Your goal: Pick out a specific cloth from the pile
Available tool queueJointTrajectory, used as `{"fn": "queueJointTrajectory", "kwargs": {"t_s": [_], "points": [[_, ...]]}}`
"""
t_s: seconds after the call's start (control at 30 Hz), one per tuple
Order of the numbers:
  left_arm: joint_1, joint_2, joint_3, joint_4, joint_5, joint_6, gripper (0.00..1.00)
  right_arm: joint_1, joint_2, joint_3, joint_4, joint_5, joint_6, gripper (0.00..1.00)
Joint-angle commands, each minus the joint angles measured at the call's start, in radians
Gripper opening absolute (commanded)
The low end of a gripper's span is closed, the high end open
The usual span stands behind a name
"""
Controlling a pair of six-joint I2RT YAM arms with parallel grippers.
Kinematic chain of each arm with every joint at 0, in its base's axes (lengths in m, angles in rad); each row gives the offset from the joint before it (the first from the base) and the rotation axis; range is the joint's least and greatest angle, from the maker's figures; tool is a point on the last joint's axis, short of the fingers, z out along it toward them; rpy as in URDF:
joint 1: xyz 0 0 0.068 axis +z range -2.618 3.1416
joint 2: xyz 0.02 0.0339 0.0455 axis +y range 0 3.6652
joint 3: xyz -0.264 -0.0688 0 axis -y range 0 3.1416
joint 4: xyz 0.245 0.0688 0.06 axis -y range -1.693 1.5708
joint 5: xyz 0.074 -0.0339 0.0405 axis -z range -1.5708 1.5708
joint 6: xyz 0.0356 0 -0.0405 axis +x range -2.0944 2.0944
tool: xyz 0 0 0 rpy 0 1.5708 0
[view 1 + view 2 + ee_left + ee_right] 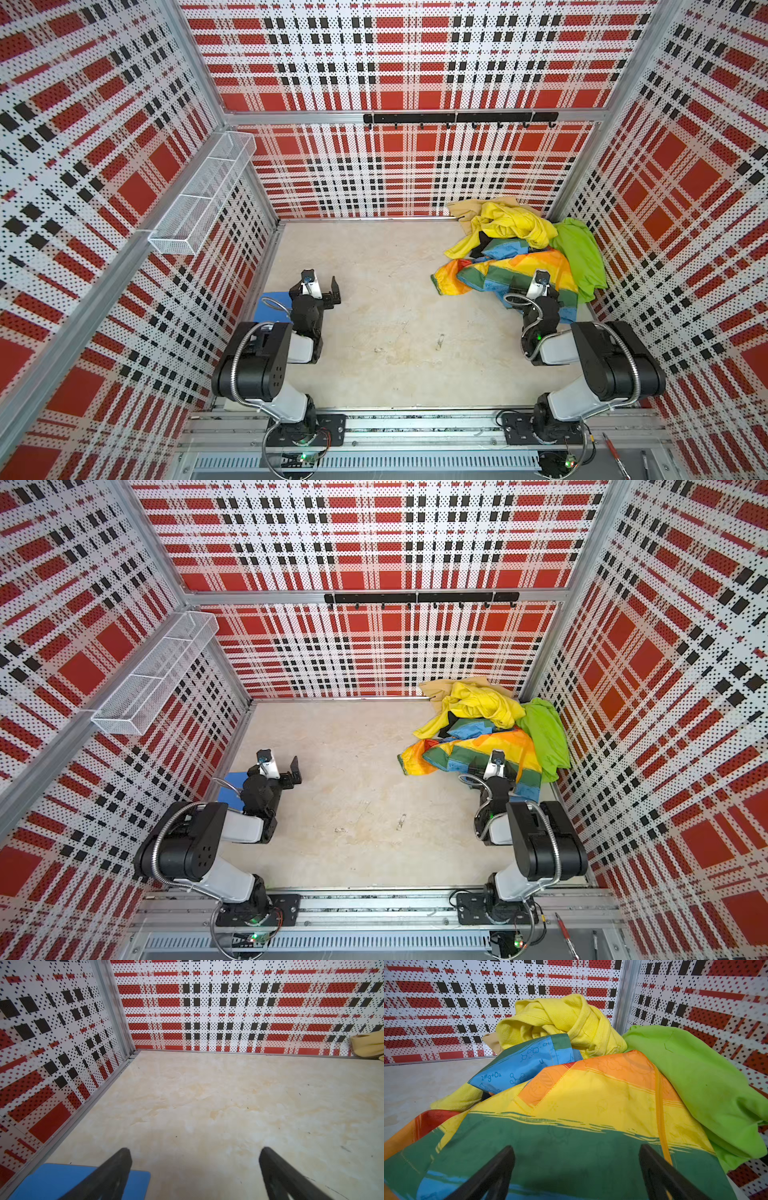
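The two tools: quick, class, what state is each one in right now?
Left tool: open, holding nothing.
Right tool: open, holding nothing, poised over the pile.

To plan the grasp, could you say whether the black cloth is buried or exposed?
Mostly buried: only a patch of the black cloth shows between the yellow cloth and rainbow cloth.

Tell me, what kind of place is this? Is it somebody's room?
Probably a robot test booth, not a home: a left arm and a right arm bolted to a metal rail, plaid walls boxing in a table, and a pile of cloths.
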Motion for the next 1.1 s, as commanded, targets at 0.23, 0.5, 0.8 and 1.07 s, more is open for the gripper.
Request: {"fn": "queueJointTrajectory", "kwargs": {"t_s": [0.23, 0.5, 0.8, 1.07], "points": [[0.003, 0.000, 0.012, 0.029, 0.014, -0.001, 0.99, 0.001, -0.006, 0.003, 0.062, 0.010, 0.009, 1.00], [0.003, 0.000, 0.012, 0.028, 0.013, -0.001, 0.99, 0.001, -0.006, 0.001, 0.062, 0.010, 0.009, 1.00], [0.007, 0.000, 0.014, 0.027, 0.024, 0.000, 0.99, 0.001, -0.008, 0.001, 0.063, 0.010, 0.009, 1.00], [0.024, -0.002, 0.017, 0.018, 0.053, -0.012, 0.99, 0.001, -0.007, -0.001, 0.066, 0.005, 0.010, 1.00]]}}
